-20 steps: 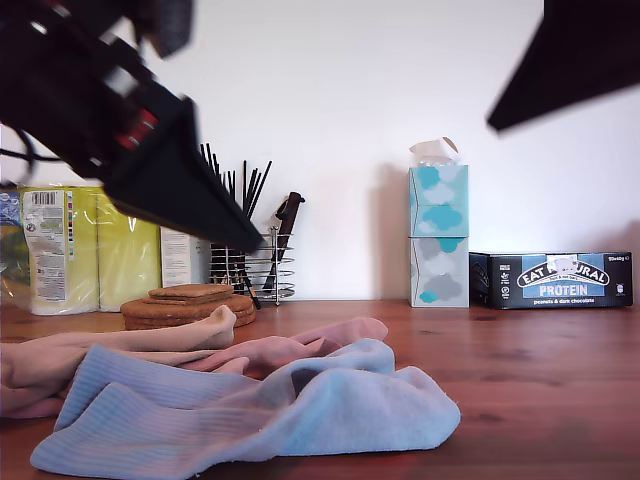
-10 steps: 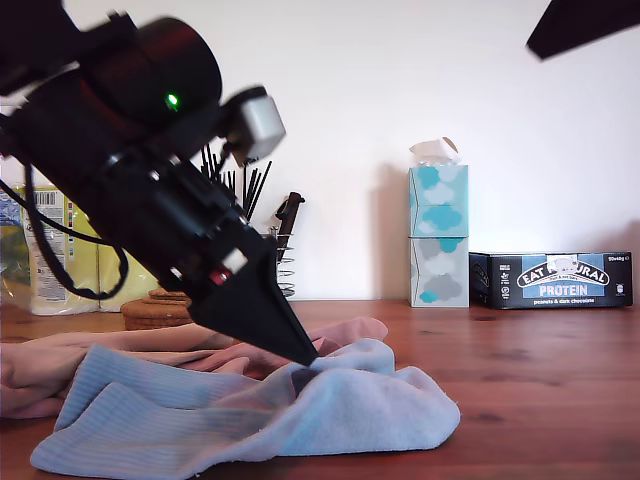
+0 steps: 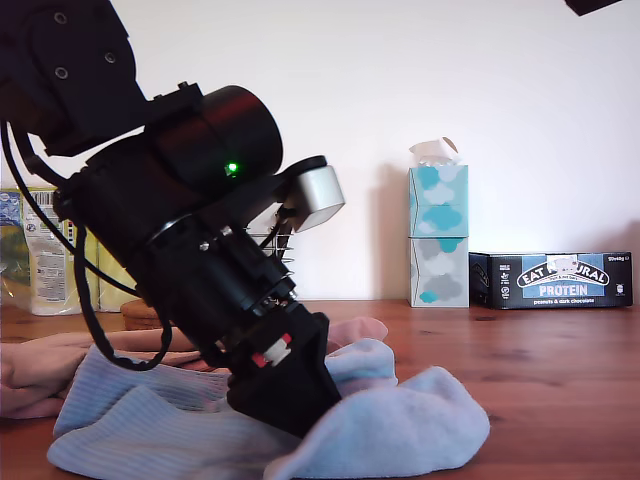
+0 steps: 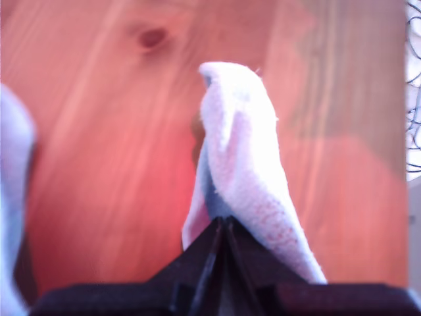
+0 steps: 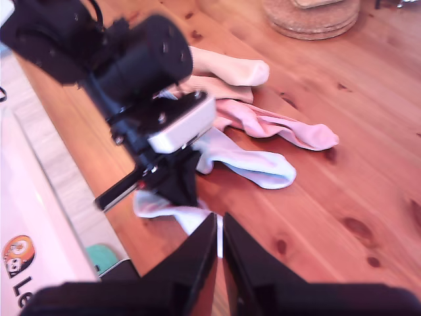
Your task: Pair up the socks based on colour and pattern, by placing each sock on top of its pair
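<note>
My first gripper is down in the sock pile at the exterior view's left, shut on a fold of a light blue sock. In the first wrist view the pale fabric rises from between the closed jaws of the first gripper. From above, the second wrist view shows the first gripper pinching a light blue sock, with another blue sock, a pink sock and a beige sock beyond. My second gripper hangs high above them, shut and empty.
Cork coasters are stacked behind the socks. Two tissue boxes and a dark protein-bar box stand by the wall at the exterior view's right. Yellow-green packages stand at its left. Bare wooden table lies at its right.
The first arm came down from the exterior view's upper left onto the blue sock and closed on it, bunching the fabric. The second gripper rose almost out of the upper right corner.
</note>
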{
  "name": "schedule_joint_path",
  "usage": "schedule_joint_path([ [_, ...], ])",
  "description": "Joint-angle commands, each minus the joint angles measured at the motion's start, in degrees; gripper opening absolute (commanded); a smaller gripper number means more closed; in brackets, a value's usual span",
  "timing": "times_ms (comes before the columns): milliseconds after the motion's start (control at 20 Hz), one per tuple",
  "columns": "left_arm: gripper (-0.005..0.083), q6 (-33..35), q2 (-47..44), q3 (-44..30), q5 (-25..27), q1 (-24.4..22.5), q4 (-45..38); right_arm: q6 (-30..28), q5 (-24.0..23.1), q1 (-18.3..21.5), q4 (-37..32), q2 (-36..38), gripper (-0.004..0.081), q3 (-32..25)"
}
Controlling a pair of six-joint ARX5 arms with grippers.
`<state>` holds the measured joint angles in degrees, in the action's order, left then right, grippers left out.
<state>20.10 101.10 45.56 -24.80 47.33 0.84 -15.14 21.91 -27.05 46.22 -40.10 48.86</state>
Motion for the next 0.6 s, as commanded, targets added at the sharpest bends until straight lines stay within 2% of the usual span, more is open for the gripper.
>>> schedule_joint_path([
  [0, -0.0021, 0.92, 0.9, 0.57, -0.2, 1.51, 0.52, -0.33, -0.02, -0.04, 0.2, 0.66, -0.0013, -0.74],
  [200, -0.0021, -0.81, 0.92, 3.26, -0.15, 3.78, 3.26, -0.46, -0.02, 0.07, 1.22, 0.63, -0.0013, -0.74],
  [350, -0.0021, -6.97, 0.94, 5.86, -0.26, 4.48, 2.47, -1.44, -0.02, 0.07, 1.75, 0.63, -0.0013, -0.74],
  [400, -0.0021, -7.06, 0.94, 6.54, -0.37, 4.68, 2.27, -1.46, -0.02, 0.07, 1.77, 0.63, -0.0013, -0.74],
  [550, -0.0021, -7.37, 0.9, 10.82, 2.36, 4.35, 5.75, -1.68, 0.02, 0.07, 1.9, 0.63, -0.0013, -0.74],
])
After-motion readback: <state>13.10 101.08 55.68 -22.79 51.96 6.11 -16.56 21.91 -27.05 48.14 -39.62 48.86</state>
